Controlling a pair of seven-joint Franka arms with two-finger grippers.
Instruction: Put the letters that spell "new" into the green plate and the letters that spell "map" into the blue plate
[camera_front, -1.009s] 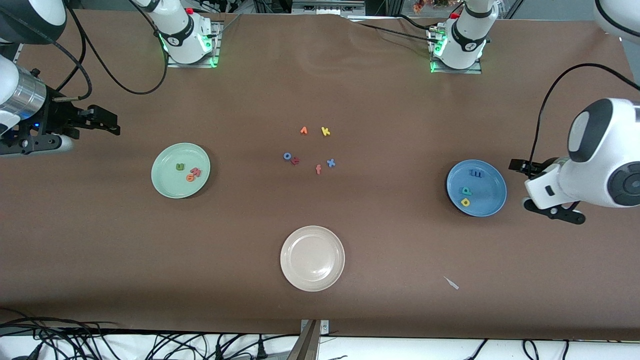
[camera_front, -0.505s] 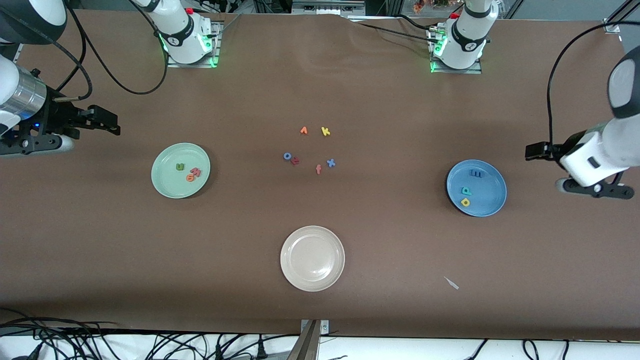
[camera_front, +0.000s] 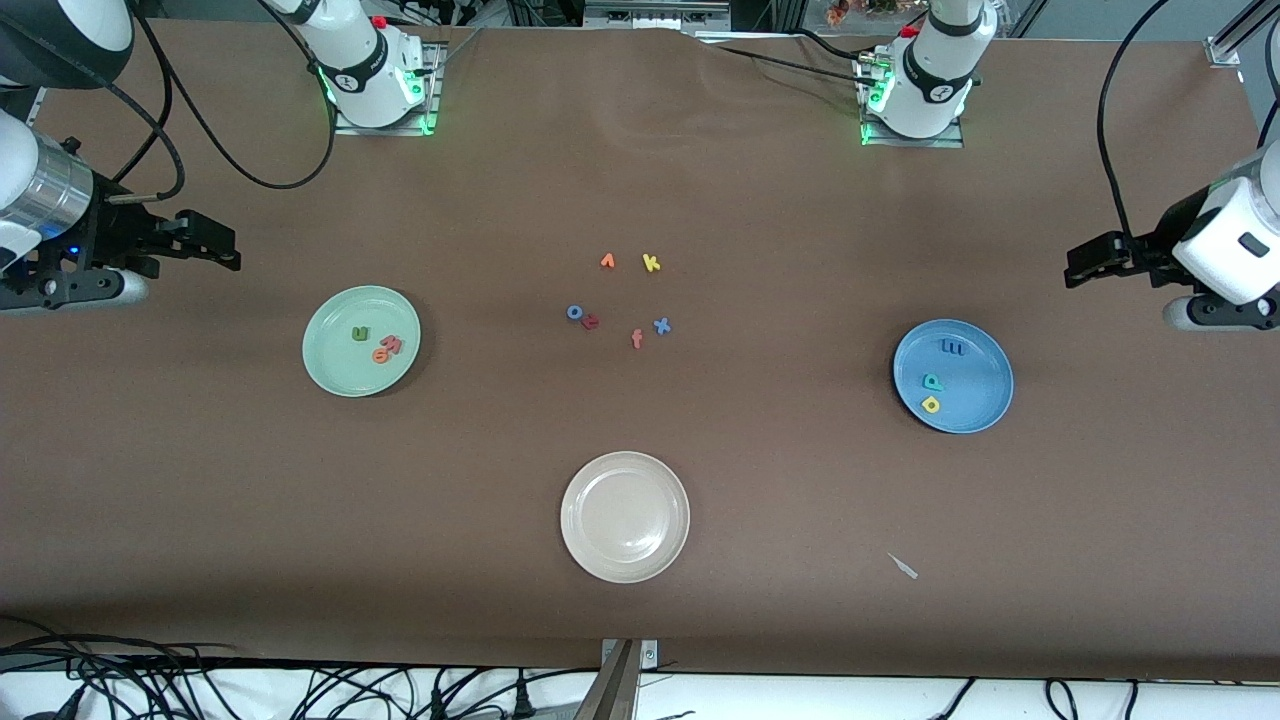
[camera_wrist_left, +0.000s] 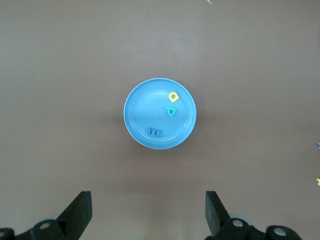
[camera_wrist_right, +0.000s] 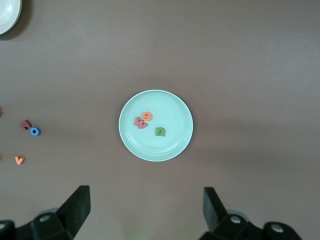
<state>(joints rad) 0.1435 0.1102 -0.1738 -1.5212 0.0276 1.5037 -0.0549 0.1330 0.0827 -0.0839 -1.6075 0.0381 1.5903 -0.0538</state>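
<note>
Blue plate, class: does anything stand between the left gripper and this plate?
Nothing visible does. The left gripper hangs open above the table beside the blue plate, with only bare table between them. The "m", "a" and "p" lie in it.

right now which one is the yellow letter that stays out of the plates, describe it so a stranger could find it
Start at the cream-white plate nearest the front camera, then look farther up the table to the loose cluster of foam letters at the centre. The yellow k lies at the cluster's farthest edge, beside the small orange wedge letter. It is the only yellow piece on the bare table; the yellow a lies in the blue plate.
</note>
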